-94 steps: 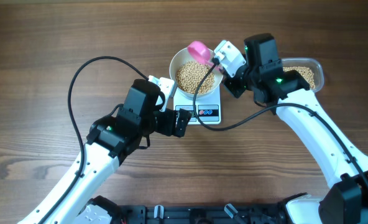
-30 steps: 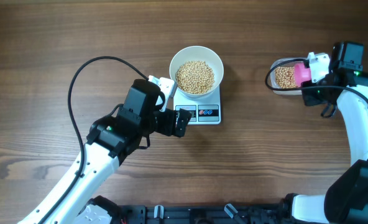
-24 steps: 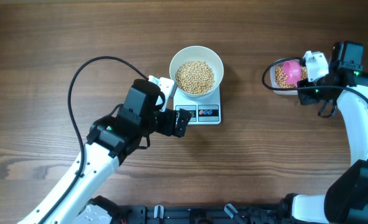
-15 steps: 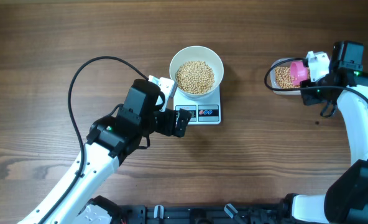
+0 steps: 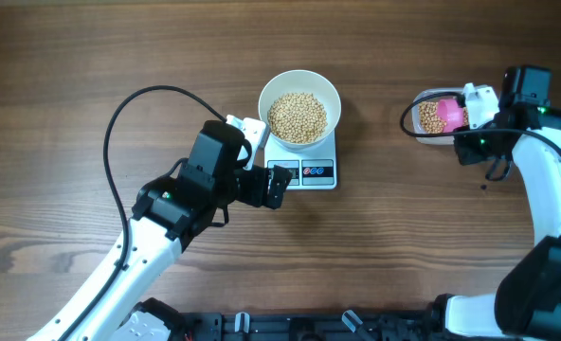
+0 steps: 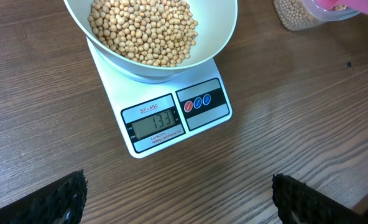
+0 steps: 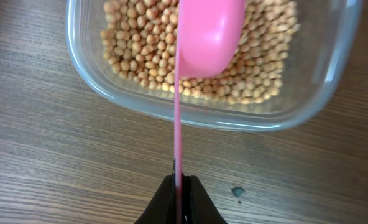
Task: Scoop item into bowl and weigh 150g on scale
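Observation:
The white bowl stands on the scale and is heaped with tan beans. In the left wrist view the scale reads 133 under the bowl. My left gripper hovers open just in front of the scale, its fingers wide apart over bare wood. At the right, my right gripper is shut on the thin handle of a pink scoop. The scoop's head lies over the beans in the clear tub.
A black cable loops over the table left of the bowl. A small dark speck lies on the wood in front of the tub. The tub sits about a hand's width right of the scale.
The right arm has carried the scoop from the bowl over to the tub, and in the last second the scoop shifts back and forth among the beans there. The left arm has not moved.

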You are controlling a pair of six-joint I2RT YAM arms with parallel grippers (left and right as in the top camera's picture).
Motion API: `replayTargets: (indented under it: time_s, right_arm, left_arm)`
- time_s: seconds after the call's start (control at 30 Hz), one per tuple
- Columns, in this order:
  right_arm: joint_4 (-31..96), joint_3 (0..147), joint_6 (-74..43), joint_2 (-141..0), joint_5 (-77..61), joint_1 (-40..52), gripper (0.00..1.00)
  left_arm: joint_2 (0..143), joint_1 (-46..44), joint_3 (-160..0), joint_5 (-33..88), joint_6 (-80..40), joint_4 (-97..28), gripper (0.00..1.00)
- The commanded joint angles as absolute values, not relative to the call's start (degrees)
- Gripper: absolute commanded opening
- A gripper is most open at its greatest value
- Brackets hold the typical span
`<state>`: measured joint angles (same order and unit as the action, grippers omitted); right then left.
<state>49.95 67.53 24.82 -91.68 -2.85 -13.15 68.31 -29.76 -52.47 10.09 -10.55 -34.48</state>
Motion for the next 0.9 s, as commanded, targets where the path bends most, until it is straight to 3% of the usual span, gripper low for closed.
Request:
replayTargets:
  time_s: [0.0,0.87]
  right_arm:
    - [50.1,67.0,25.5,-94.3,-9.1,-13.0,0.04]
    - [51.4,67.0,22.7,-94.3,-17.1,-13.0,0.04]
  left_arm:
    - [68.4,-30.0,-52.4,9.5,-9.5,-34.3,1.00]
    - [68.4,-30.0,-52.4,9.5,-9.5,-34.3,1.00]
